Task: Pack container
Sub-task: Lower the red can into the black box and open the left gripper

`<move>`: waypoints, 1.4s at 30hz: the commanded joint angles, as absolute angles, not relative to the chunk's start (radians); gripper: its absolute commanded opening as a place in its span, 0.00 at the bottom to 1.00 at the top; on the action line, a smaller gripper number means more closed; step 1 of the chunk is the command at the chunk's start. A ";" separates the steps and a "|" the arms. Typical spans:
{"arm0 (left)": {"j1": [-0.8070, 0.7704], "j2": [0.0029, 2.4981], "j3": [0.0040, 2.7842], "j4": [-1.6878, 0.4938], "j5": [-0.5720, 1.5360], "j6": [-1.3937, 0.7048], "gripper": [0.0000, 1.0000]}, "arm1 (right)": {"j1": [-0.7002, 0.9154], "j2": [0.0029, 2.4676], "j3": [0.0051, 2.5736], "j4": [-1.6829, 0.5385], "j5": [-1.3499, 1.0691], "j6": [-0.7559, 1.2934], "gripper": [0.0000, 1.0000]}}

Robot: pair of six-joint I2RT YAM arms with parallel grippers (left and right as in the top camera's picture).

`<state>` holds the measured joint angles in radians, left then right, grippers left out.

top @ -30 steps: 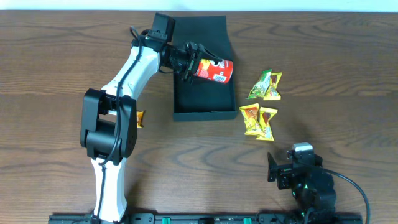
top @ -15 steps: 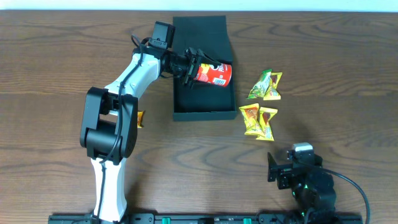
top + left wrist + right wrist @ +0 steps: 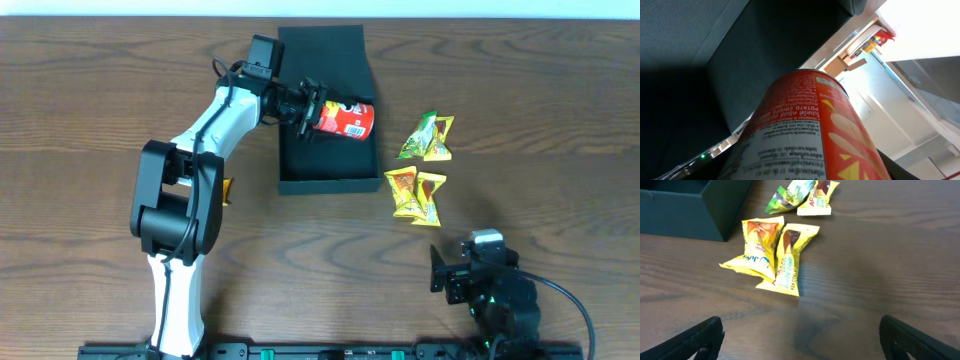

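Gripping red cylindrical chip can (image 3: 347,118) in left gripper (image 3: 312,108), axis straight ahead of fingers; dark teal square container (image 3: 325,160) directly below, likely no contact.

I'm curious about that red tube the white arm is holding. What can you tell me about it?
The red can is a cylindrical snack tube. It is glossy red with yellow graphics, small white print and a white label patch. It lies on its side, running left to right, over the open dark container near its right wall. The left tool grips its left end. Whether it touches the container's floor cannot be told.
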<state>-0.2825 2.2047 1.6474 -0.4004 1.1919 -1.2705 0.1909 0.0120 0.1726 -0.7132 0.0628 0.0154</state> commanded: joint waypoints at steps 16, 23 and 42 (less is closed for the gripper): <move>-0.310 2.184 1.645 -0.477 1.121 -1.349 0.28 | 0.183 0.006 0.160 -0.714 0.067 0.026 0.99; -0.326 2.184 1.645 -0.501 1.081 -1.362 0.28 | 0.183 0.006 0.160 -0.714 0.067 0.026 0.99; -0.329 2.184 1.645 -0.470 1.071 -1.377 0.67 | 0.183 0.006 0.160 -0.714 0.067 0.026 0.99</move>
<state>-0.3256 2.2047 1.6474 -0.4702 1.0679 -1.3655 0.1909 0.0120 0.1726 -0.7132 0.0631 0.0154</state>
